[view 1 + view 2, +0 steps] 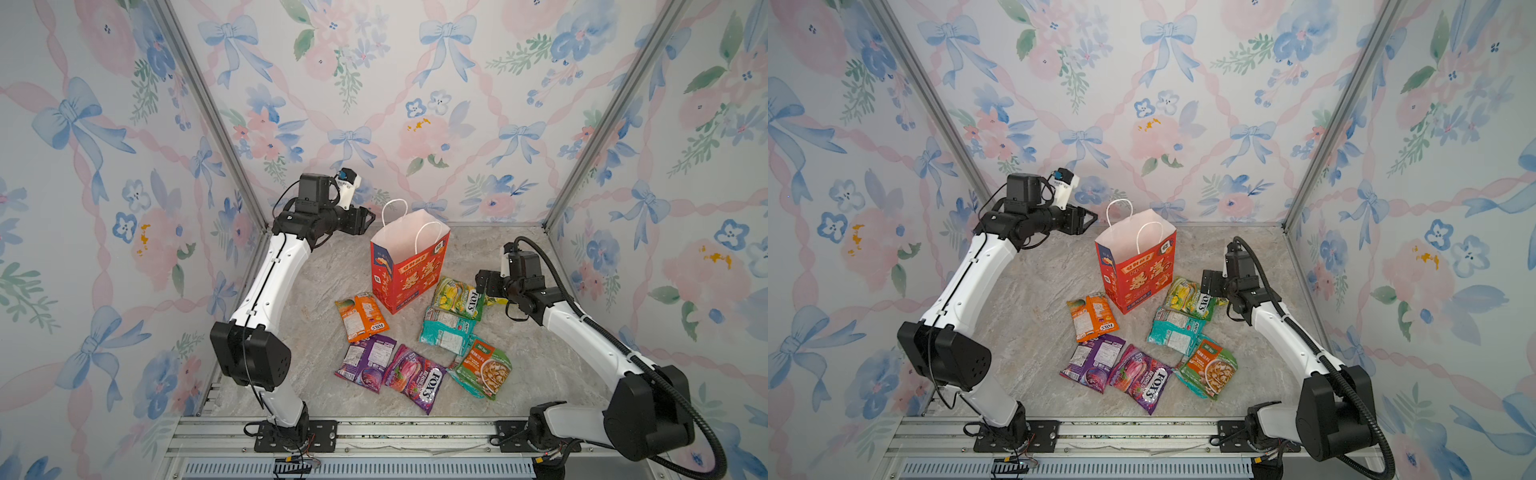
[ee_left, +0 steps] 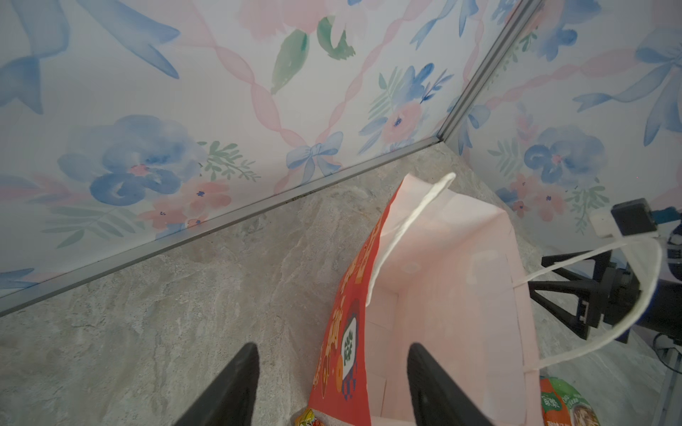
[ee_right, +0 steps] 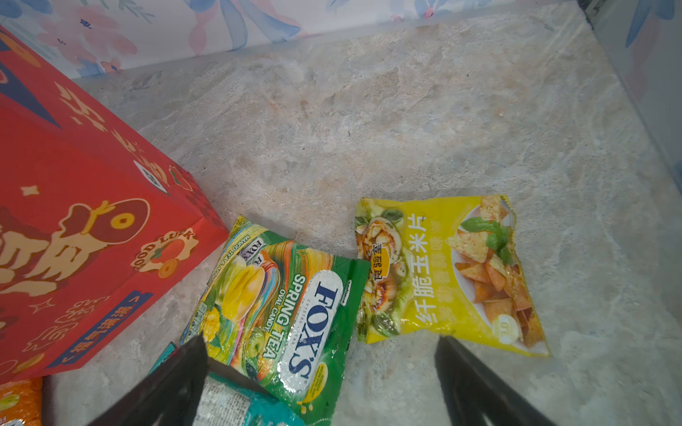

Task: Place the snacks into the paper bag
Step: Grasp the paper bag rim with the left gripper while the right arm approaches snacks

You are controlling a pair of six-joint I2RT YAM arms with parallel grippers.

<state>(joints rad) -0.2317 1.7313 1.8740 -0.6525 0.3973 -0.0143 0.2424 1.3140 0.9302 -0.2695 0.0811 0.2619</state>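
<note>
The red paper bag [image 1: 409, 266] [image 1: 1136, 266] stands upright and open mid-table; its white inside [image 2: 443, 295] looks empty. In front of it lie the snacks: orange [image 1: 361, 318], purple [image 1: 365, 361], magenta [image 1: 415, 376], teal [image 1: 446, 332], green [image 1: 482, 368] and yellow-green [image 1: 457, 303] packets. A yellow packet [image 3: 450, 273] lies beside the yellow-green one [image 3: 284, 302]. My left gripper [image 1: 365, 220] [image 2: 332, 369] hovers at the bag's upper left rim, jaws apart and both outside the bag, gripping nothing. My right gripper [image 1: 484, 286] [image 3: 319, 343] is open, low over the yellow-green and yellow packets.
Flowered walls close in the marble tabletop [image 1: 324, 291] on three sides, with metal posts in the back corners. An aluminium rail [image 1: 395, 432] carrying both arm bases runs along the front edge. The bag's white cord handles [image 2: 406, 236] stand up above its rim.
</note>
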